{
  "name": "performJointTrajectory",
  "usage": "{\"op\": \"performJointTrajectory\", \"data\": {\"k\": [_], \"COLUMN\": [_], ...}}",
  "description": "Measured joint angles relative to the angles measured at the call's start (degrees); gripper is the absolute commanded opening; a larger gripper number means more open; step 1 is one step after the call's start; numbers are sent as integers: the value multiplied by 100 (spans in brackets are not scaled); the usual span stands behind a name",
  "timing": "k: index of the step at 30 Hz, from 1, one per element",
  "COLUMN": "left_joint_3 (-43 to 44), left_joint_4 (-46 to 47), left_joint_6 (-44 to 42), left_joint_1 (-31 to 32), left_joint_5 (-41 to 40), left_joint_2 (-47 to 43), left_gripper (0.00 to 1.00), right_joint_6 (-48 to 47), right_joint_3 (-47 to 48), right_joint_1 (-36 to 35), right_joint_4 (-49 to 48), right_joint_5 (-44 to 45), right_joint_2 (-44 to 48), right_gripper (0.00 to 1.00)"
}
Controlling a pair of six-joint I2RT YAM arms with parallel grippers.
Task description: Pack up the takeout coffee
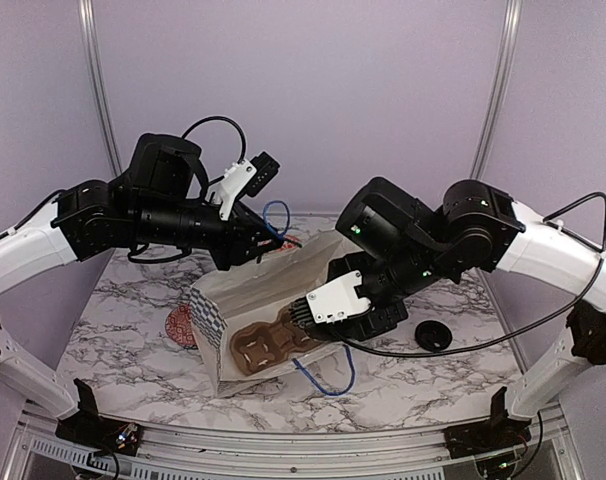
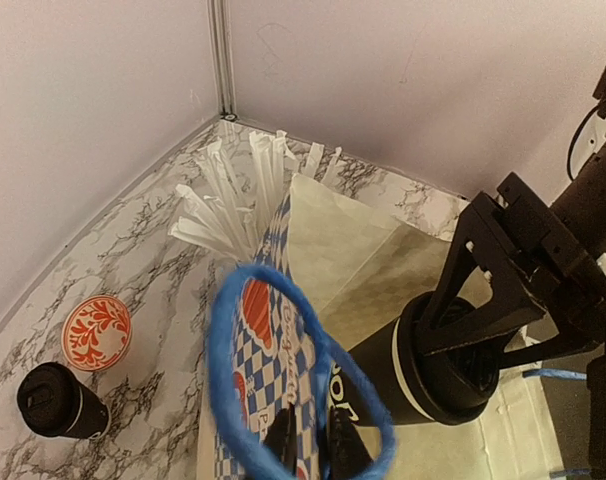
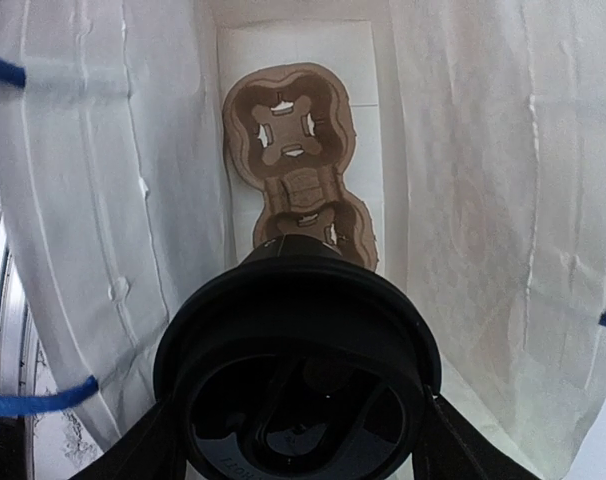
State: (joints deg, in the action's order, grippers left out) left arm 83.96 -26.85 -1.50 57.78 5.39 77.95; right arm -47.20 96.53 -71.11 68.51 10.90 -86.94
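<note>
My right gripper [image 1: 299, 314] is shut on a lidded black takeout cup [image 3: 298, 360], fingers [image 3: 461, 440] on both sides of its lid. It holds the cup sideways at the mouth of a white paper bag [image 1: 253, 285] standing upright. A brown two-hole carrier tray [image 3: 291, 150] lies inside the bag, just beyond the cup. My left gripper [image 2: 316, 445] is shut on the bag's upper rim by its blue handle [image 2: 233, 330]. The held cup also shows in the left wrist view [image 2: 403, 365]. A second lidded black cup [image 2: 58, 400] lies on the table at the far left.
A loose black lid [image 1: 432, 336] lies on the marble right of the bag. A red-patterned round disc [image 1: 180, 323] lies left of the bag. A bundle of long white sticks [image 2: 233, 190] stands behind the bag. The bag's other blue handle [image 1: 328, 375] trails toward the near edge.
</note>
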Motion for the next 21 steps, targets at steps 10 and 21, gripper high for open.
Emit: {"op": "performJointTrajectory", "data": {"k": [10, 21], "left_joint_3": [7, -98], "left_joint_4": [22, 66], "left_joint_6": [-26, -74], "left_joint_1": [26, -527], "left_joint_5": [326, -1095], "left_joint_2": [-317, -649], "left_gripper": [81, 82], "right_joint_6": [-2, -140], "right_joint_3": [-883, -1344], "right_joint_1": [-564, -651], "right_joint_4": [188, -11], "right_joint_5": [-291, -243], "right_joint_2": [579, 774], "right_gripper": [20, 20]}}
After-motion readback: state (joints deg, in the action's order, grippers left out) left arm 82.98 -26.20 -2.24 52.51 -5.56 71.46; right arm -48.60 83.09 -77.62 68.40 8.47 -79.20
